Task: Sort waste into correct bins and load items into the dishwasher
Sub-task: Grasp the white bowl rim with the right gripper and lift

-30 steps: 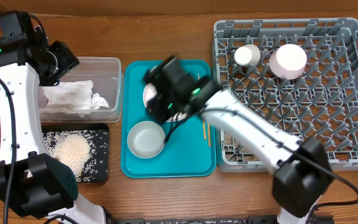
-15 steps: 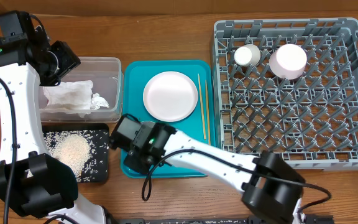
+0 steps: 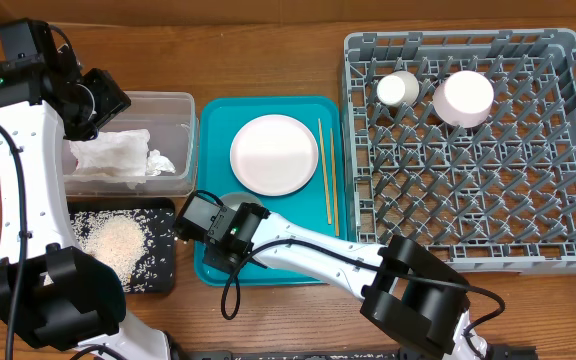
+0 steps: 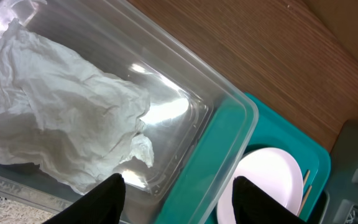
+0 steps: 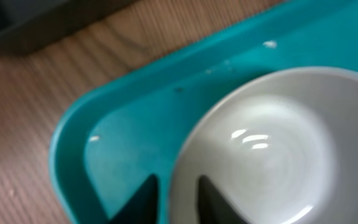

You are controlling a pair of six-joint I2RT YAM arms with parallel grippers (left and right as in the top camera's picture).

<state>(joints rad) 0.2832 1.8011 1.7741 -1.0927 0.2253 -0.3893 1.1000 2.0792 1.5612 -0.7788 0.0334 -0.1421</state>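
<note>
Right gripper (image 5: 176,184) is down low over the near corner of the teal tray (image 5: 120,146), with one finger outside and one inside the rim of the pale grey-blue bowl (image 5: 266,149). That makes sense to us. It's a smooth, glossy, round bowl with nothing to grab except that thin lip, so straddling the edge is the only real handle. The fingers sit close together around the rim, but the wrist view is too blurry for us to tell whether they're pinching it or just bracketing it.

From that gripper, the round pinkish-white plate (image 3: 274,153) lies flat just past the bowl on the same tray. The two thin wooden chopsticks (image 3: 322,165) lie side by side along the tray's far edge. Beyond them is the grey dish rack (image 3: 488,195), an open plastic lattice with upright pegs. A small cream cup (image 3: 398,88) and a pink bowl (image 3: 464,97) sit mouth-down at its far corner, we're guessing so they drain.

Left gripper (image 4: 182,199) has its fingers wide apart and holds nothing. It hangs over the clear plastic tub (image 4: 185,106), with the crumpled white napkin (image 4: 61,130) directly below, soft and creased. The loose rice (image 3: 118,240) is in the shallow black tray (image 3: 172,212) next to the tub, well apart from the right gripper's bowl.
</note>
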